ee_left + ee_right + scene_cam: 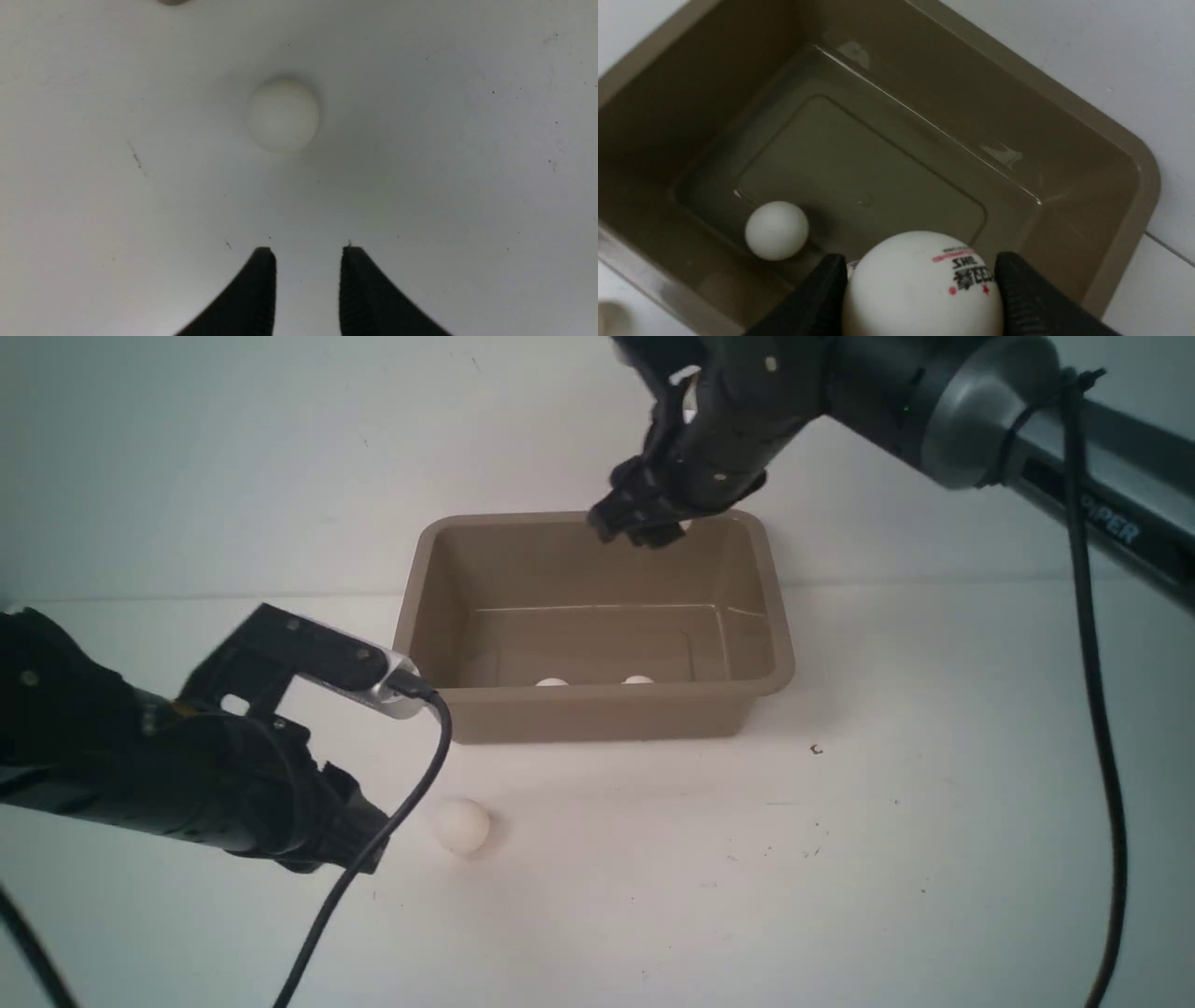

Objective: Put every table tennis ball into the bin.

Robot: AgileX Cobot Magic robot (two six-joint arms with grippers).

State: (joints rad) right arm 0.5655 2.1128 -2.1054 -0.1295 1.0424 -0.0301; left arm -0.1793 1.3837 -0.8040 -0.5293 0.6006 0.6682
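Currently the right fingers (1031,298) pinch a printed ball (920,284) over the far side of the bin (597,714); two balls (552,682) sit on its floor by the near wall. The left fingers (259,289) are partly spread and empty, low over the desk (840,859), near but not touching the fourth ball (461,825) in front of the bin.

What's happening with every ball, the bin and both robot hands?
loose ball: lying on the table, outside the bin.
held ball: gripped above the bin.
left inside ball: resting on bin floor.
right inside ball: resting on bin floor.
bin: upright, two balls inside.
left hand: open, empty.
right hand: shut on held ball.
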